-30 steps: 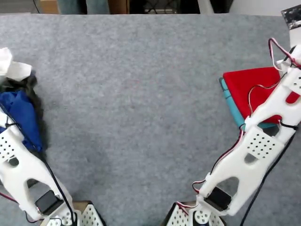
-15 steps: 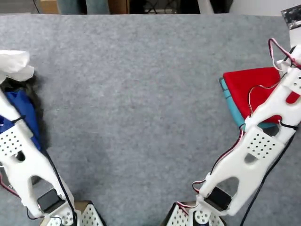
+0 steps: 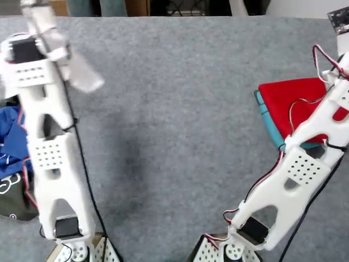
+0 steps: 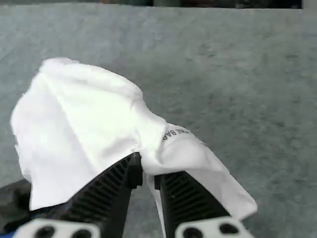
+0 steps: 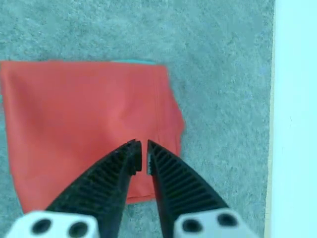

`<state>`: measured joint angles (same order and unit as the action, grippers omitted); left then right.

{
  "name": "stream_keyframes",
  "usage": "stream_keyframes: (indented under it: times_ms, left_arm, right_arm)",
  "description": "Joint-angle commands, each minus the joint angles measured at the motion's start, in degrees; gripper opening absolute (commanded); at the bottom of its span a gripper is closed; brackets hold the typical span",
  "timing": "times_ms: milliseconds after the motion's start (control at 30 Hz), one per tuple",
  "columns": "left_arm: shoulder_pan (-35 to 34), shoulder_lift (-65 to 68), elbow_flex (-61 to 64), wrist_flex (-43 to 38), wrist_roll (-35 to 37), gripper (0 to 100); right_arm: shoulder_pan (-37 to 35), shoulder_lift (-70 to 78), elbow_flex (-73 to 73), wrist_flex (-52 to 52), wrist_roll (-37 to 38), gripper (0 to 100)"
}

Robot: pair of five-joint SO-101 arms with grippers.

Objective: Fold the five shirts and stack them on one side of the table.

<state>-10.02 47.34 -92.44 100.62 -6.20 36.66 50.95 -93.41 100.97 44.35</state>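
Brown wooden furniture [image 3: 136, 6], white wall [image 3: 305, 7] behind

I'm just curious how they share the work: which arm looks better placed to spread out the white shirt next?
Left. The left tool is shut on the white shirt, held above the gray table. The right tool hangs shut over the folded red shirt at the opposite side.

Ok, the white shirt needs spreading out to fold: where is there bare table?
The wide middle of the table is bare, between the left arm and the red shirt lying on a teal shirt. Crowded at the left edge: blue shirt and black shirt.
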Motion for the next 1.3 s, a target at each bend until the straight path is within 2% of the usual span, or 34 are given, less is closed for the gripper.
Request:
stream_keyframes:
  times_ms: [0,233,533,733,833,900,1000,1267]
  left_arm:
    - [8.6,-6.9,-2.9,0.3,0.4,3]
    - [24.8,-8.1,-2.2,0.4,0.6,3]
    - [48.8,-8.7,12.8,0.4,0.5,3]
    - [60.4,-8.7,14.7,0.3,-1.5,3]
    - [60.1,-8.7,15.1,0.2,-1.8,6]
    - [57.9,-8.7,15.0,0.3,-1.1,14]
    - [54.2,-8.7,14.5,0.3,4.0,24]
    - [40.1,-10.5,13.9,0.3,10.2,25]
  right_arm:
    - [1.2,-3.7,-1.7,0.3,-0.6,3.2]
    - [1.4,-3.8,-2.2,0.3,-0.6,3.2]
    - [1.6,-3.9,-2.4,0.3,-0.4,3.5]
    - [3.5,-3.9,-2.4,0.1,-0.4,3.6]
    - [5.0,-3.9,-2.3,-0.1,-0.2,3.6]
    - [5.2,-3.9,-2.3,0.1,-0.2,3.6]
    - [5.1,-3.9,-2.3,0.1,-0.2,3.6]
    - [3.3,-5.7,-1.6,0.3,-0.2,3.6]
